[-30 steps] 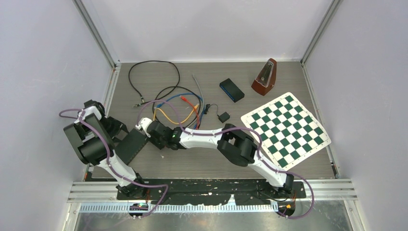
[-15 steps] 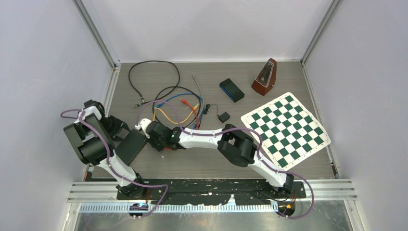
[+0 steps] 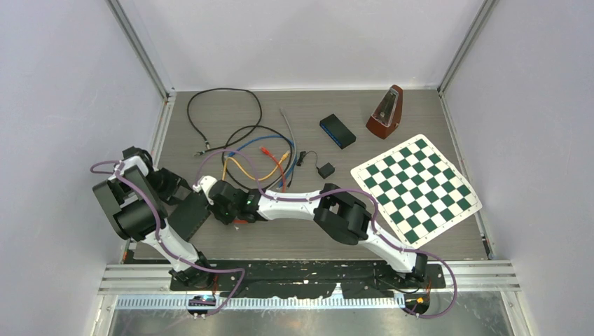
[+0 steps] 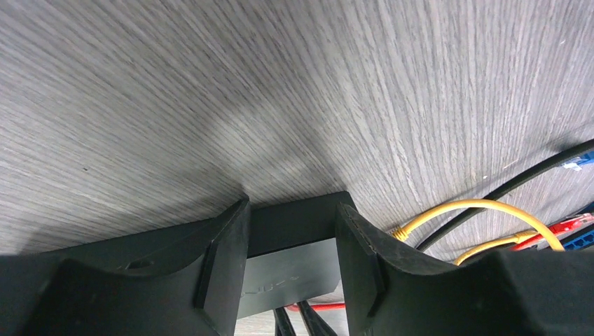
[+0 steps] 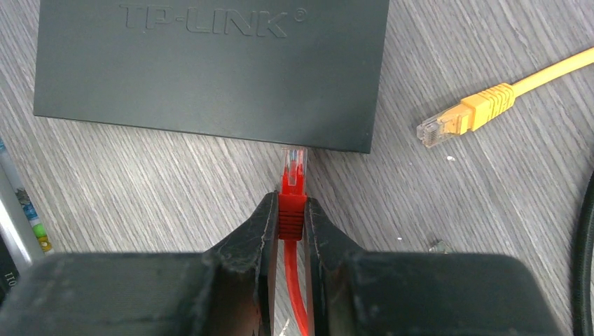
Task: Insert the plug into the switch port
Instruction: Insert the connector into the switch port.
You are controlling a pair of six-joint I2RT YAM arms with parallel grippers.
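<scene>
Plug (image 5: pixel 293 166): red boot with a clear tip that points straight at the switch (image 5: pixel 210 70). The tip meets the switch's near edge, close to its right corner. The port face is hidden from the right wrist view, so I cannot tell whether the tip has entered a port.
Right gripper (image 5: pixel 291 213): clamped narrow on the plug's red boot, with the red cable trailing back between the fingers.
Left gripper (image 4: pixel 291 220): about half spread, both fingers pressed on the same long side of the switch body, bracing it on the table (image 4: pixel 210 84).
Change: over the last second the right arm has stretched further left in the top view, bringing its wrist up against the switch. The left arm has barely shifted, and both grips look unchanged.
Meaning: the approach seems finished and insertion is probably starting. What remains appears to be a short straight push.
Risk: if the tip sits off the port opening, pushing may slide the switch or bend the plug.
Nearby: a yellow plug (image 5: pixel 462 117) lies loose to the right, apart from the switch.
</scene>
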